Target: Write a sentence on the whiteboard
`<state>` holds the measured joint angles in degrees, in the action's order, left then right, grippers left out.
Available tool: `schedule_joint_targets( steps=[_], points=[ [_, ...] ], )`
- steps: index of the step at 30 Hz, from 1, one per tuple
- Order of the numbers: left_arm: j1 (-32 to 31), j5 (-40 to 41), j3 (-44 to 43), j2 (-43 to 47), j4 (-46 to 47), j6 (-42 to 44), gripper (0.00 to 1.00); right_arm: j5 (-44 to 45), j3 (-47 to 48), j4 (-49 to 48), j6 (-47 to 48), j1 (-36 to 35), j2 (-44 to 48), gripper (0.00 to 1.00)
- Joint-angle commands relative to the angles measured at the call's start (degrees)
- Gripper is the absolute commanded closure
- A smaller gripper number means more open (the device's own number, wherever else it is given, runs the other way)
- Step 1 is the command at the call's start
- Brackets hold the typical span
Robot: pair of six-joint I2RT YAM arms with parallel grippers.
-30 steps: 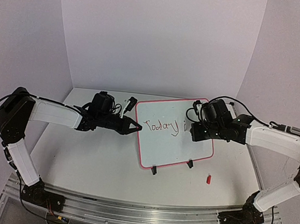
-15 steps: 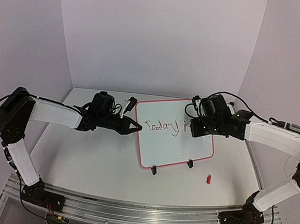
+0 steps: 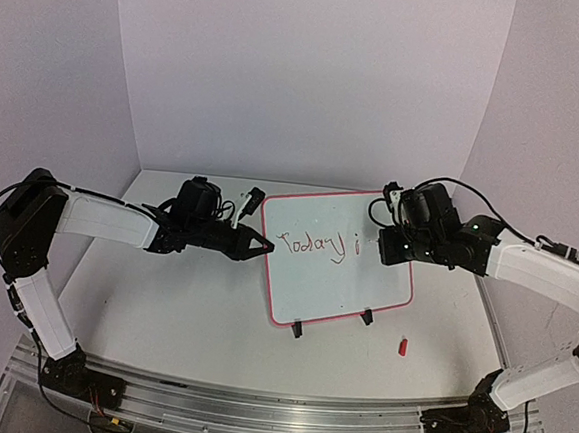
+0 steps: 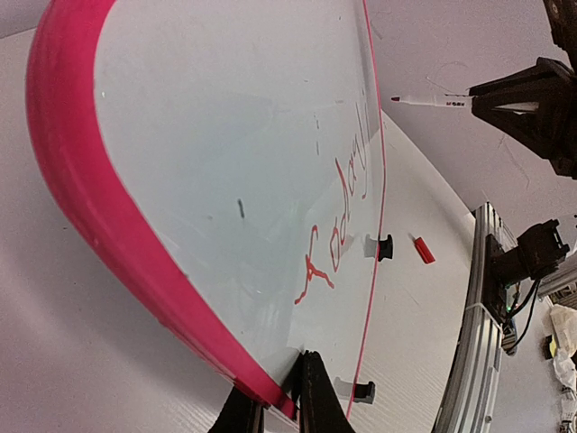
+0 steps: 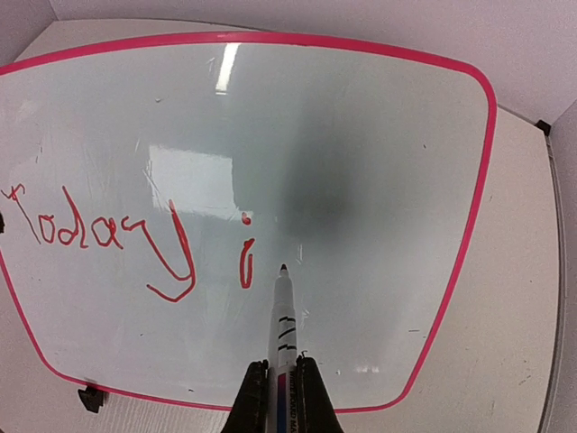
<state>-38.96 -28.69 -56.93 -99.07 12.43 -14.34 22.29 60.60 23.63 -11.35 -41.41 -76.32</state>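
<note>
While the right gripper [image 5: 281,379] is clamped shut on the barrel of a marker [image 5: 281,311], the pen's tip points at the whiteboard [image 5: 379,117] just to the right of the last stroke written. Whether the tip touches the glossy surface or hovers just off it I cannot tell from the right wrist view, though the left wrist view hints at a small gap. Across the board, the left gripper [image 4: 275,401] has its fingers pinched nearly together on the pink frame at the board's left edge, which looks like a steadying hold. The board itself stands tilted back on a stand whose black feet [image 3: 298,329] rest on the table [image 3: 182,308], near the middle and between the two arms. On it the sentence [image 5: 108,234] so far reads "Today i" in red: one whole word, then a lone dotted letter, all on a single line across the left and middle of the surface. By my judgement the job is in its early part. The second word wants finishing, and a full sentence needs more words, for which the bare right side and the whole lower half offer room. A small red cap [image 3: 402,346] lies on the table in front of the board's right corner, well apart from both grippers, so the pen is uncapped and ready for more writing.
</note>
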Motion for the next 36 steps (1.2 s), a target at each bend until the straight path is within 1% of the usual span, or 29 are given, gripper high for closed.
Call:
schedule_joint_targets(
  steps=[1,18,36],
  points=[
    [1.4,17.3,1.8,-3.5,-9.3,9.7,1.00,2.7,1.7,-0.3,0.2,0.3,-1.4,1.00],
    [1.4,17.2,1.7,-3.8,-9.3,9.8,1.00,4.1,2.6,-2.2,0.6,0.7,-2.1,1.00],
    [1.4,17.2,1.2,-3.7,-9.8,10.2,1.00,3.2,4.9,-4.5,1.0,1.1,-6.8,1.00]
  ],
)
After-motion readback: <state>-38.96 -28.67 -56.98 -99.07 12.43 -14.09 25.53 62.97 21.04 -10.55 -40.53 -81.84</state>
